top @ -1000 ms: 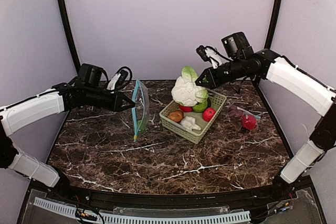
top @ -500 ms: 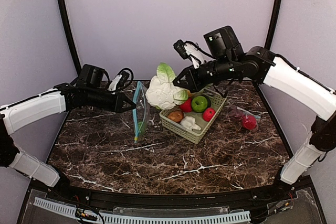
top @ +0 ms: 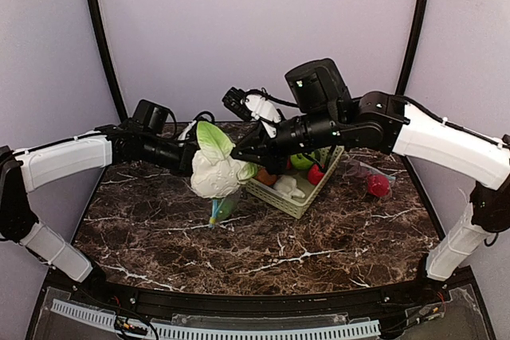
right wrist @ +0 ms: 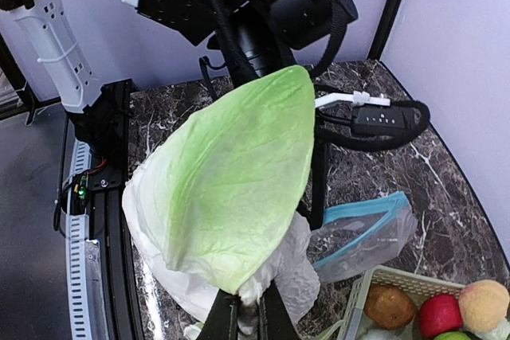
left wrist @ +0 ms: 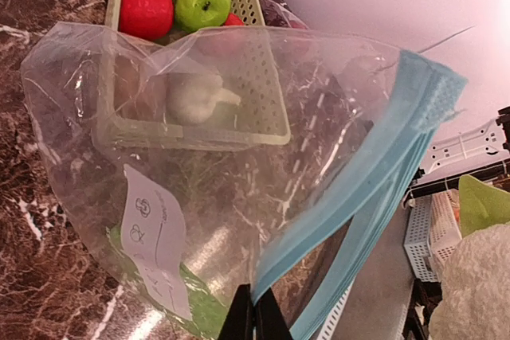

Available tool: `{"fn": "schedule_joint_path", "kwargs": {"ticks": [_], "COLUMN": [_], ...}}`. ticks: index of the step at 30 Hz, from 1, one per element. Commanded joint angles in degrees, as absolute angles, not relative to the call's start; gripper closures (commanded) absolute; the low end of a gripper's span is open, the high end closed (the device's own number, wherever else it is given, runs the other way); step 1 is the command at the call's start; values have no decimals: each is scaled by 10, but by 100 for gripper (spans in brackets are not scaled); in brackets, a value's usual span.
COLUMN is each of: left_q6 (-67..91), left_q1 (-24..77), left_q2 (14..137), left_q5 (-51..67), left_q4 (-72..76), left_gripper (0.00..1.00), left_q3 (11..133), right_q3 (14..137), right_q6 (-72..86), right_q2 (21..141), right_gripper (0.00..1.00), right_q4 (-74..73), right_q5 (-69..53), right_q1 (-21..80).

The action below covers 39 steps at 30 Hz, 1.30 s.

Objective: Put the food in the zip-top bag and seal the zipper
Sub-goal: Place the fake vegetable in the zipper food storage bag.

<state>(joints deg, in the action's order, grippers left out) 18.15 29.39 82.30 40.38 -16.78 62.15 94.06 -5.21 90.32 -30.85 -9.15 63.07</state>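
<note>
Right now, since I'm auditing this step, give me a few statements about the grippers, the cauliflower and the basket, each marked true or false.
1. The right gripper is shut on the cauliflower. True.
2. The left gripper is open and empty. False: it is shut on the zip-top bag at its blue zipper edge.
3. The cauliflower lies in the basket. False: it is held in the air beside the basket, by the bag.
4. A green apple sits in the basket. True.
</note>
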Motion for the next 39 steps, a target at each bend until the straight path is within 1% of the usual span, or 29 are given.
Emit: {"fn": "schedule_joint_path", "kwargs": {"ticks": [1,8,21,26,39], "left_q6": [244,281,272,253,212], "left_q1": [290,294,307,307,306], "left_q2": [826,812,822,834,849], "left_q5": [504,549,610,606,597], "left_q4": [-147,-131,-130,-144,-174], "left_gripper": [99,99,99,99,99], "left_q3": [622,594,571,570,584], "right_q3": [952,924,871,852,770], "right_q6": [-124,-154,-222,-232,-237], "right_q2": [906,908,941,949,918], "right_gripper": [100,100,100,100,100], "right_q4": [-254,-199,-136,-135,-138], "right_q5": [-91,-113,-81,-41,27], "right_q1": [652,667,666,661,624]}}
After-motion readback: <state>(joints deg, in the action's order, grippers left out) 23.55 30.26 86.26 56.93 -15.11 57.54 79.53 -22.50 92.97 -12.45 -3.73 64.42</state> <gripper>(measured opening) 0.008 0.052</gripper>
